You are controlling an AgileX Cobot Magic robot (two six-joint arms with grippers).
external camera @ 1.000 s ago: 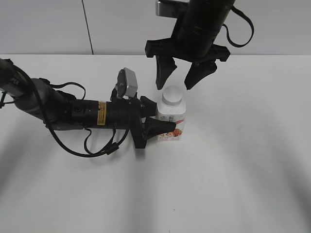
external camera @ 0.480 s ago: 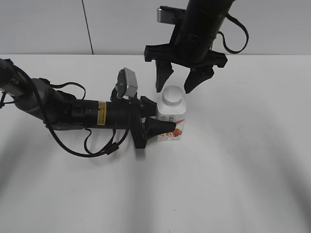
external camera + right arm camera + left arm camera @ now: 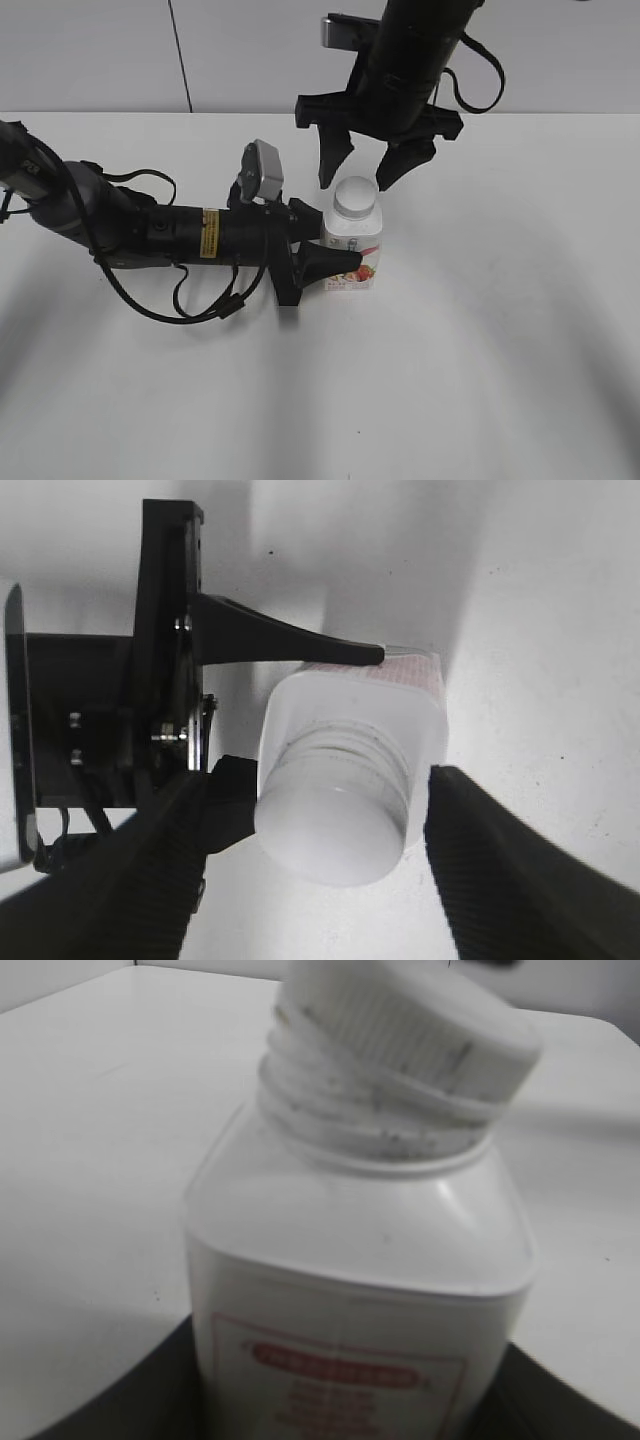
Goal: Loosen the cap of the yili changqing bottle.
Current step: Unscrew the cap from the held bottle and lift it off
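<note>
You see the bottle (image 3: 352, 245) standing upright on the white table (image 3: 480, 350), a little right of the middle in the exterior view, with its cap (image 3: 356, 199) on top and the pink-red label facing the camera. Your left gripper (image 3: 330, 255) lies low along the table, reaching in from the left, and its fingers clamp the bottle's body at label height, one on the near side and one behind. In the left wrist view the bottle (image 3: 360, 1270) fills the frame, its shoulders and threaded neck plain to see, and the ribbed cap (image 3: 410, 1025) sits at the top; the label's print is blurred there and cannot be read. Dark finger shapes flank the bottle at the bottom corners of that view. Your right gripper (image 3: 364, 160) hangs from above and behind, pointing down, with its jaws spread wide; the two fingertips stand either side of the cap and a little above it, not touching it. From the right wrist view you look straight down on the cap (image 3: 335, 830), which sits between the two ridged fingers (image 3: 520, 870) with clear gaps on both sides. In the same view one thin finger of the left gripper (image 3: 322, 694) presses along the bottle's (image 3: 350, 715) side. The right arm's shadow falls across the table behind the bottle.
</note>
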